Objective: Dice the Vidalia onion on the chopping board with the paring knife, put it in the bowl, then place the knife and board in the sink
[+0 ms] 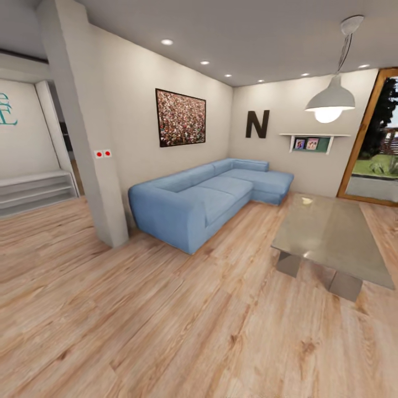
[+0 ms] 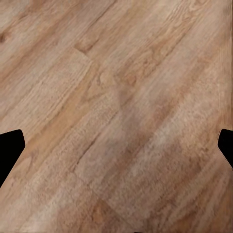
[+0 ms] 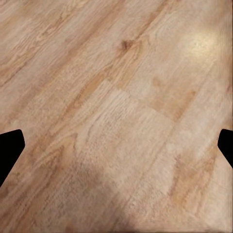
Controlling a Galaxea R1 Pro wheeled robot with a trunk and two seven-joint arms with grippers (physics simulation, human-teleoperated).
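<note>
Head view: a living room. Blue L-shaped sofa [image 1: 213,196] along the back wall and into the far corner. Glass-topped coffee table [image 1: 331,237] to the right of it, on grey block legs, standing on the wood plank floor [image 1: 138,320]. White square pillar [image 1: 88,138] left of the sofa's near end, with two small red switches [image 1: 103,153] on its face. Framed speckled picture [image 1: 180,118] on the wall above the sofa; a dark letter N [image 1: 257,124] on the adjoining wall, a small white shelf [image 1: 312,141] with two photos beside it. Lit white pendant lamp [image 1: 330,102] hangs above the table. Wood-framed glass door [image 1: 370,138] at far right, greenery outside. At far left, low white shelving [image 1: 36,190] under teal lettering.

Left wrist view: plank floor close up, a faint grey shadow across it. Left gripper [image 2: 116,145] spread wide, its dark fingertips [image 2: 9,150] at opposite edges with bare floor between.

Right wrist view: same flooring, a pale light patch [image 3: 204,41] on it. Right gripper [image 3: 116,145] likewise spread wide, holding nothing.
</note>
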